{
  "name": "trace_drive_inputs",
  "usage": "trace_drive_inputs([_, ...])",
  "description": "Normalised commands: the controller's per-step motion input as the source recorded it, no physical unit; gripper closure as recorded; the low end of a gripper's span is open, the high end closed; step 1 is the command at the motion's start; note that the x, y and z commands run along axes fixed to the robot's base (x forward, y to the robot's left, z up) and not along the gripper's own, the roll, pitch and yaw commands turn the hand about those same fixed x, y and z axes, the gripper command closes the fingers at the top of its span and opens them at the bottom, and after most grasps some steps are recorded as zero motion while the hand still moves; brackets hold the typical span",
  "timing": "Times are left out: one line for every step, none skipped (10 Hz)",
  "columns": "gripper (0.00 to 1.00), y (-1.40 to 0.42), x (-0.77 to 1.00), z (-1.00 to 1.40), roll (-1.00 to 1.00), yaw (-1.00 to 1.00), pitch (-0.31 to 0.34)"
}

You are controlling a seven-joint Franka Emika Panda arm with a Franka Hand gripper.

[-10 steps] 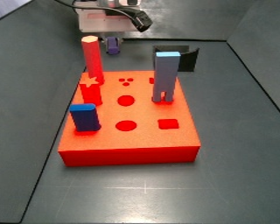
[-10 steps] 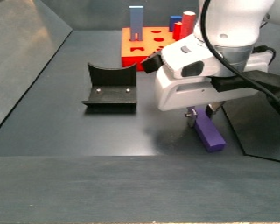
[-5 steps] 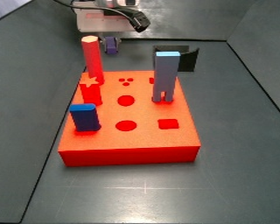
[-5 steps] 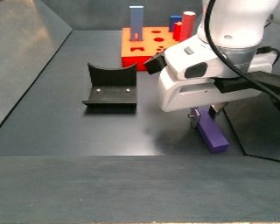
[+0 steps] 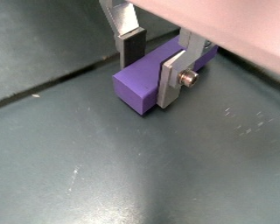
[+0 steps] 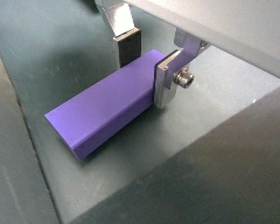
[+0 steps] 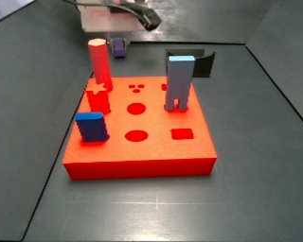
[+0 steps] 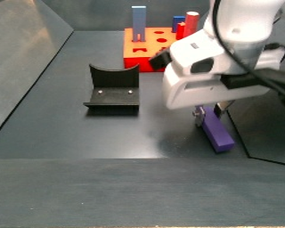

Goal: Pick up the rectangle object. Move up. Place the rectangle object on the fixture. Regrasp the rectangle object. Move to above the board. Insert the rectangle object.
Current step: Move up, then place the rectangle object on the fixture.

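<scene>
The rectangle object (image 5: 140, 87) is a dark purple bar, and it also shows along its length in a wrist view (image 6: 95, 118). My gripper (image 5: 152, 74) is shut on one end of it, a dark pad on one side and a silver plate on the other (image 6: 147, 77). In a side view the gripper (image 8: 208, 114) holds the bar (image 8: 219, 135) low over the dark floor, right of the fixture (image 8: 110, 89). In a side view the gripper (image 7: 118, 38) and bar (image 7: 118, 45) are behind the board (image 7: 141, 159), left of the fixture (image 7: 192, 62).
On the board stand a tall red peg (image 7: 99, 61), a grey-blue two-legged block (image 7: 178, 83) and a short blue block (image 7: 91, 126). The board (image 8: 142, 61) lies behind the fixture. Sloping dark walls enclose the floor on all sides.
The gripper has risen a little and drifted slightly sideways, and the purple bar has moved with it. The board, its pieces and the fixture have not moved.
</scene>
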Motion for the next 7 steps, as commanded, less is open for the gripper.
trace_drive_inputs([1.00, 0.06, 0.04, 0.69, 0.02, 0.03, 0.042])
trace_drive_inputs([1.00, 0.03, 0.01, 0.49, 0.04, 0.00, 0.091])
trace_drive_inputs([1.00, 0.02, 0.00, 0.41, 0.06, 0.00, 0.100])
trace_drive_inputs([1.00, 0.01, -0.01, 0.30, 0.08, -0.01, 0.108])
trace_drive_inputs([1.00, 0.00, 0.00, 1.00, 0.00, 0.00, 0.000])
trace_drive_inputs([1.00, 0.00, 0.00, 1.00, 0.02, 0.00, 0.018])
trace_drive_inputs([1.00, 0.00, -0.01, 1.00, 0.03, 0.00, 0.031])
